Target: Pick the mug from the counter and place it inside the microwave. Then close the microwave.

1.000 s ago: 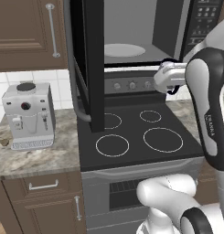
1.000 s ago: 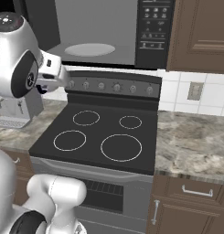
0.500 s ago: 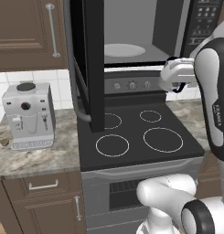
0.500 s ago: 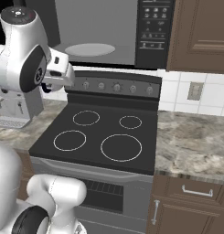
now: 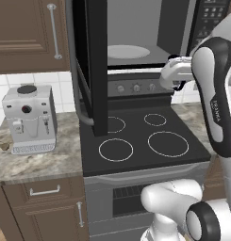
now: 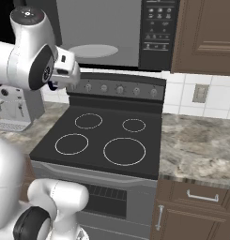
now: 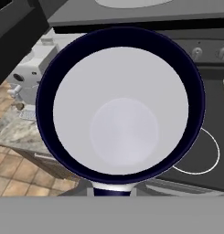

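Left base view: microwave (image 5: 150, 28) door open, ready for loading; arm raised in front. Right base view: turntable (image 6: 93, 50) bare. Hand view: gripper (image 7: 112, 192) clamped on mug (image 7: 120, 107), carried w/ mouth toward camera, above stove (image 7: 214, 137).

The small cylindrical mug with a navy-blue rim and pale interior (image 7: 120, 109) is empty, its mouth facing the hand camera, above the stove. The large black over-range microwave (image 5: 150, 28) stands open, door swung left, white round turntable bare. The speckled granite counter (image 6: 196, 145) flanks the stove; the mug's tilt is hard to judge.
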